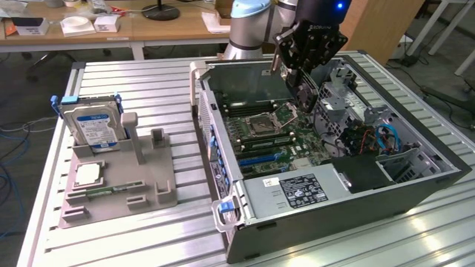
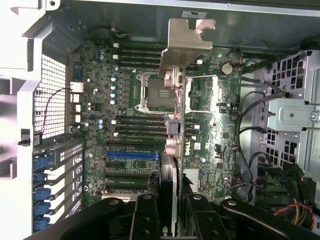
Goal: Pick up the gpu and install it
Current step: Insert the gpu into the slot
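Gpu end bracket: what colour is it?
Silver, bare metal. The end bracket of the gpu shows best in the wrist view.

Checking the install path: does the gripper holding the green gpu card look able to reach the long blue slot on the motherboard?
Probably yes. The gripper holds the gpu over the open case, and nothing stands above the blue slot; the grey drive cage sits off to one side.

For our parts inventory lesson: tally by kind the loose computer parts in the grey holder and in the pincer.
hard drive: 1
processor chip: 1
memory stick: 1
gpu, gripped in the pincer: 1
Total: 4
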You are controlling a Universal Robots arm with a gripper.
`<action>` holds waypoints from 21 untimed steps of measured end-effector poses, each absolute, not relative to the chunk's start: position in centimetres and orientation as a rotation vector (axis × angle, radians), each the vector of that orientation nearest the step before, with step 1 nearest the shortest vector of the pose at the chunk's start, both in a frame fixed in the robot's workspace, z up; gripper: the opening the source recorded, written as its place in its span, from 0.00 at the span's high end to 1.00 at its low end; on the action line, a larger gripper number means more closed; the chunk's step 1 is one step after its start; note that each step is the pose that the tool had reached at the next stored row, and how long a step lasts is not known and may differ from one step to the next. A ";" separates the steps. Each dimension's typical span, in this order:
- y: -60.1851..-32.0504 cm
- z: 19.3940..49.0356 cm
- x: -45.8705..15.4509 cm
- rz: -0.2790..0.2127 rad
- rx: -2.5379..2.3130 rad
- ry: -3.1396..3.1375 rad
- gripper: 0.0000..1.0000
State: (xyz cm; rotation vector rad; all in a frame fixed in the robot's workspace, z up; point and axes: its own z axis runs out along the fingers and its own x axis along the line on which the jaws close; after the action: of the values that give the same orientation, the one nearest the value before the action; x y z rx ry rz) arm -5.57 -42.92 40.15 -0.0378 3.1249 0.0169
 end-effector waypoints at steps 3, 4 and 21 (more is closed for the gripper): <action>-42.9 40.2 -5.6 0.017 -0.053 3.125 0.73; -42.9 40.1 -5.6 0.017 -0.061 3.125 0.73; -42.9 40.1 -5.6 0.019 -0.325 3.109 0.73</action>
State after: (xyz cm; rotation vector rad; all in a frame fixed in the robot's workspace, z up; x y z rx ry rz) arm -5.57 -42.92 40.15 -0.3248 3.1092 0.0192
